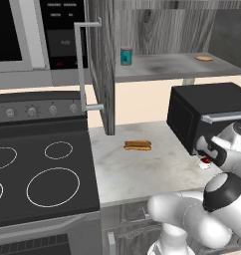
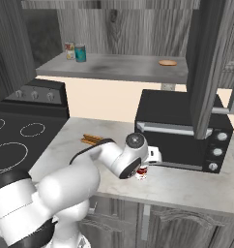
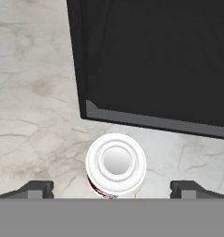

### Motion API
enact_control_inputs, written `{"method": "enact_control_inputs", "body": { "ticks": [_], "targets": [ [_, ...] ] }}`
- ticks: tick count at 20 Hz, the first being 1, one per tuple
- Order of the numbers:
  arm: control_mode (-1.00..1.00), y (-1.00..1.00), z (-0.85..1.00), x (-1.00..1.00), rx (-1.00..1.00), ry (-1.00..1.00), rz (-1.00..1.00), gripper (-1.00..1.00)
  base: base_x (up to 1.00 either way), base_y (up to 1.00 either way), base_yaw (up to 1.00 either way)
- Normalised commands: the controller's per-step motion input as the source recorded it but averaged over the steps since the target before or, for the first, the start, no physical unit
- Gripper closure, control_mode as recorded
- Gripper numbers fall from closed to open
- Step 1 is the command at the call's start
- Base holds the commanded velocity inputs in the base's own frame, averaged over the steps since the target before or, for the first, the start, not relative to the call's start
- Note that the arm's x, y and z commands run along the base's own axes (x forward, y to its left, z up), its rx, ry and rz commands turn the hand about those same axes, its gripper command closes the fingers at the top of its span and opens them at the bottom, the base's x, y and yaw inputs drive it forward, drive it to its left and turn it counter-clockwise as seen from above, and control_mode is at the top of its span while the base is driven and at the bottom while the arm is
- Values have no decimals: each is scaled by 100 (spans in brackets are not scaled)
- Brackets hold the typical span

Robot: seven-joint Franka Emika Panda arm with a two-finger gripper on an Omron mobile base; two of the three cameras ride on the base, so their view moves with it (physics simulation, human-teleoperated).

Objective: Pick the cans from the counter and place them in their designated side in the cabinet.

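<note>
The red can (image 3: 116,163), silver top up, stands on the marbled counter (image 3: 30,92) just in front of the black oven. My gripper (image 3: 113,189) hangs open right above it, one fingertip (image 3: 37,189) on each side and neither touching it. From the base, the red can (image 2: 142,174) peeks out under my hand, and the same can (image 1: 206,163) shows beside the arm. The teal can (image 1: 126,56) stands on the shelf of the open cabinet (image 1: 167,67), at its left end (image 2: 80,52).
The black oven (image 1: 207,114) sits on the counter right behind the red can. A hot dog (image 1: 137,145) lies mid-counter. The cabinet door (image 1: 100,64) with its bar handle swings out above the stovetop (image 1: 38,174). A small colourful container (image 2: 69,50) and a flat round item (image 2: 168,62) rest on the shelf.
</note>
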Motion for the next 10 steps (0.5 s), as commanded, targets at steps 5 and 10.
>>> {"method": "enact_control_inputs", "body": {
  "ticks": [5,10],
  "targets": [
    [-100,-3,-9,10,0,0,0,-100,0,0,0],
    [-100,-1,-12,9,0,0,0,-100,0,0,0]
  ]
}}
